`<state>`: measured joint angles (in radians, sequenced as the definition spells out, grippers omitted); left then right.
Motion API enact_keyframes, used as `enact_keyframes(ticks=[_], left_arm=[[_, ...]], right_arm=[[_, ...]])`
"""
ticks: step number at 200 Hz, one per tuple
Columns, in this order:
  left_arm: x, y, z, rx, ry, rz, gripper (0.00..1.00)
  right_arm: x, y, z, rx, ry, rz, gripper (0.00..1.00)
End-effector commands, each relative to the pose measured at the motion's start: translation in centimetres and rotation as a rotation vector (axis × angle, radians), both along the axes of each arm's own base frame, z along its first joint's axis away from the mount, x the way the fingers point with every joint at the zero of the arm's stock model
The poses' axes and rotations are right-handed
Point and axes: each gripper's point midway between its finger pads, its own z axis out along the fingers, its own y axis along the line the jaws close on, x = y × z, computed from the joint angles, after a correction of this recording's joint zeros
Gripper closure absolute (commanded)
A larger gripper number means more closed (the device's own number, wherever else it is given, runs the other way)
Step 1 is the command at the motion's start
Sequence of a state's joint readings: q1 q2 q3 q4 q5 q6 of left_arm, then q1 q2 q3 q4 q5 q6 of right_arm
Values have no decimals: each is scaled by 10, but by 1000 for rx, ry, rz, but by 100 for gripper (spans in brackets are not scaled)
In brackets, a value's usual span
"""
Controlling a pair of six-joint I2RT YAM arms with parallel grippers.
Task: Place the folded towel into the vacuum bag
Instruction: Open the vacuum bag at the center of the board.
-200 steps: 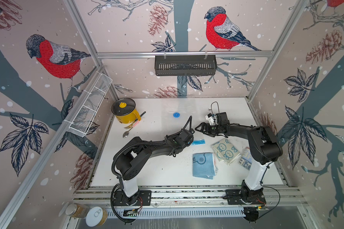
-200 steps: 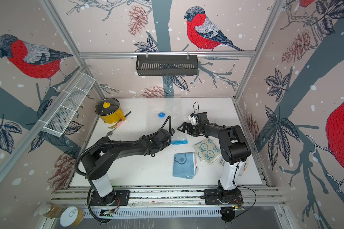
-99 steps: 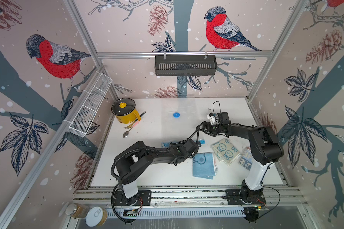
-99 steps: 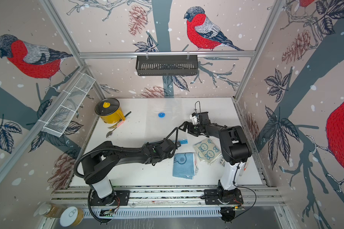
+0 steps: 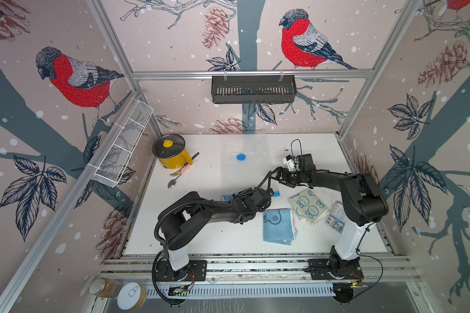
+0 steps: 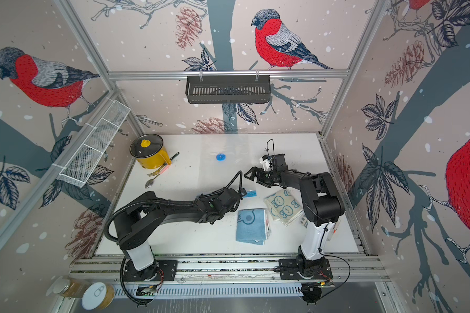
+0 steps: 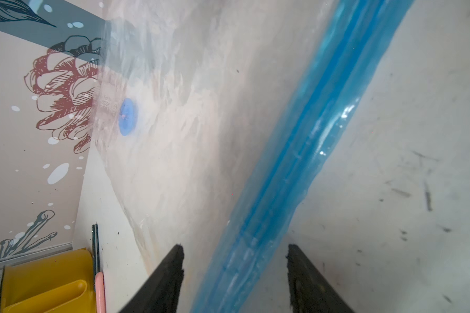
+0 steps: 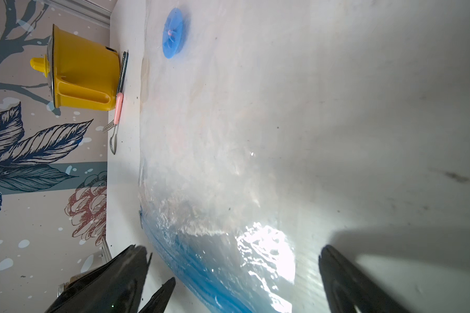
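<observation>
The vacuum bag [image 5: 255, 151] lies flat and clear on the white table, with its round blue valve [image 5: 240, 157] toward the back. Its blue zip strip [image 7: 304, 151] runs between the fingers of my left gripper [image 7: 234, 248]. That gripper is open and low over the strip, with a gap on each side. My right gripper [image 8: 231, 249] is wide open over the bag's shiny zip end, holding nothing. In both top views the two grippers [image 5: 270, 192] [image 6: 251, 174] are close together mid-table. The folded blue towel [image 5: 278, 226] lies in front of them, outside the bag.
A cream bear-print cloth [image 5: 308, 207] and another patterned cloth [image 5: 335, 218] lie right of the blue towel, under the right arm. A yellow lidded pot [image 5: 171, 154] with a fork and a spoon [image 5: 178, 174] stands at the back left.
My left arm has moved slightly toward the front, its gripper still low over the zip strip. The right gripper has barely moved and stays open.
</observation>
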<state>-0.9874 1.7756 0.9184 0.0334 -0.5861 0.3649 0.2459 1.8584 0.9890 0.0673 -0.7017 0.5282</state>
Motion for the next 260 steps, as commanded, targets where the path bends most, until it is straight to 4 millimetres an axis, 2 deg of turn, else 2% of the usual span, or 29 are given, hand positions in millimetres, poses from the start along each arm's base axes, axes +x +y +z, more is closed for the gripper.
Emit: enact_keyframes(ticks=[1,36,115,164,191,260], left_arm=[[2,0,6,-35,8,3,39],[13,6,0,-26,-2,42,39],[-6,0,-6,-44,83,-46,38],[11,5,-14,-2,26,24,39],[20,5,-7,-32,1,58,45],[23,0,3,-91,5,75,61]], right_arm=[[2,3,6,18,-20,5,1],[3,4,6,21,-20,2,1],[6,4,9,26,-26,-4,1],[5,5,10,27,-30,0,1],[3,4,6,24,-24,1,1],[1,4,3,25,-20,0,1]])
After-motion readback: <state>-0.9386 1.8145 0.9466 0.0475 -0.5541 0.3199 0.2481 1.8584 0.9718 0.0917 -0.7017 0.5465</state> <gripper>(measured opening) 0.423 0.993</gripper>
